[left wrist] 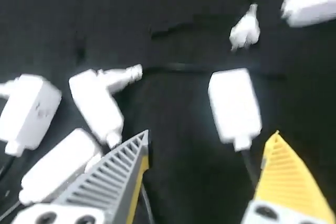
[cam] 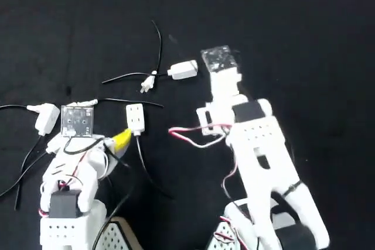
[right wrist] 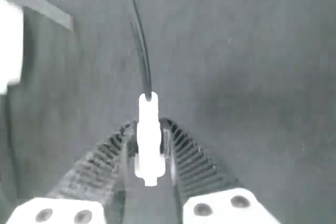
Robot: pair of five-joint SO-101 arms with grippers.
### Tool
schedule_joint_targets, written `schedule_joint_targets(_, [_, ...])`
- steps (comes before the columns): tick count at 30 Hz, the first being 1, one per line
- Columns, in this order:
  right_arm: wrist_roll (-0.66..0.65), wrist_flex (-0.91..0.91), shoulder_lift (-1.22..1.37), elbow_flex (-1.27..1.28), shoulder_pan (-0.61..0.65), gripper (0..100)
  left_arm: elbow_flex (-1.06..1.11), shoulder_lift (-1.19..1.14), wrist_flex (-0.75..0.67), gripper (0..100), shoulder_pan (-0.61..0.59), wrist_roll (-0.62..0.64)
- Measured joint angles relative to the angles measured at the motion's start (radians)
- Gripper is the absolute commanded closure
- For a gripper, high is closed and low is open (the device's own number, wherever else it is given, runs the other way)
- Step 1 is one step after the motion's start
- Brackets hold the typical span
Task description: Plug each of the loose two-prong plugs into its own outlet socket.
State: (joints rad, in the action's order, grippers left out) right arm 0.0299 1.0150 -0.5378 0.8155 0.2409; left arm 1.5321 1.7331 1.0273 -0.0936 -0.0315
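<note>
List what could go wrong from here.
The right gripper is shut on the slim white plug with its black cord leading away, so it likely points backward; insertion could fail. The white rectangular outlet socket lies loose ahead of the open left gripper and may slide.

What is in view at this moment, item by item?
Table: one, black, under everything.
Outlet socket: one, white, on a black cable, just ahead of the left arm's yellow finger.
Loose two-prong plug: one, white, mid-table, on a black cable.
White block: one, beside that plug, near the right arm's tip; I cannot tell if it is a plug or a socket.
Held plug: one, white, on a black cable, between the right gripper's fingers.
Plug or socket pieces: three, white, clustered at the left arm's outer side.
Cables: several, black, strewn over the table.
Left gripper: one grey finger, one yellow, open.
Right gripper: shut on the held plug.
</note>
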Motion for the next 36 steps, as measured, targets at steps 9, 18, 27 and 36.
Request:
schedule_joint_targets(9, [0.114,-0.256,0.155,0.048,0.000,98.7,-0.230,-0.578,-0.212,64,0.130,0.141])
schedule_joint_targets(18, [0.144,-0.267,0.273,0.017,-0.023,98.7,-0.664,-1.418,-0.230,64,0.160,0.209])
schedule_joint_targets(27, [0.144,-0.267,0.279,0.014,-0.029,98.7,-0.873,-1.751,-0.230,76,0.147,0.216])
schedule_joint_targets(36, [0.144,-0.267,0.279,0.014,-0.029,98.7,-0.885,-1.757,-0.259,93,0.149,0.153])
